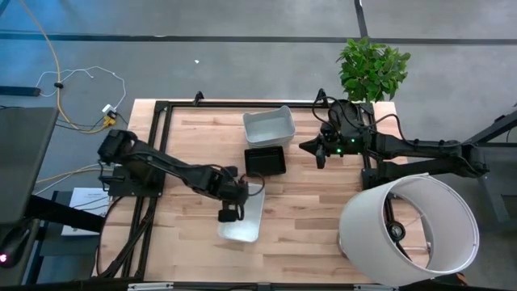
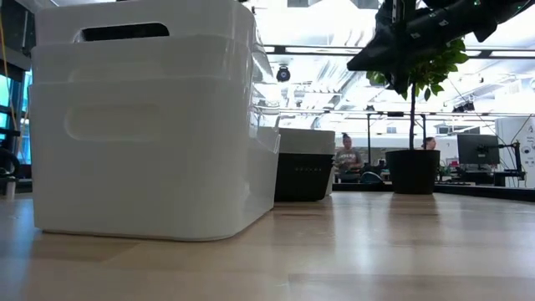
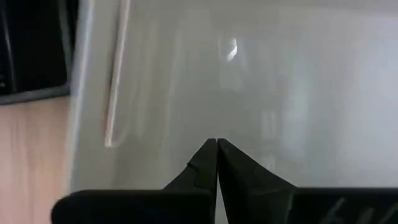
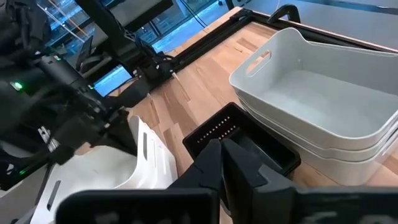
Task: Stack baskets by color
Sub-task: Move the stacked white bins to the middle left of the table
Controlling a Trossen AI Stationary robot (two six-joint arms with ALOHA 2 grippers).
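Observation:
A white basket (image 1: 244,217) stands near the table's front, and the low view shows it as a nested white stack (image 2: 150,125). My left gripper (image 3: 216,143) is shut and points down into it, over its pale inner floor (image 3: 280,87); from above it sits by the basket's left side (image 1: 230,213). A black basket (image 1: 265,160) rests on the wood behind it. Farther back is a stack of pale grey baskets (image 1: 269,125). My right gripper (image 4: 222,144) is shut and empty, in the air right of the black basket (image 4: 249,140). My left gripper comes from above with shut fingertips (image 3: 205,158) over the white basket's inside. I cannot tell whether they touch the basket.
A potted plant (image 1: 371,69) stands at the far right corner. A big white lampshade (image 1: 408,226) lies at the near right. A black frame (image 1: 157,145) borders the table's left and far sides. People sit in the room beyond (image 2: 347,155).

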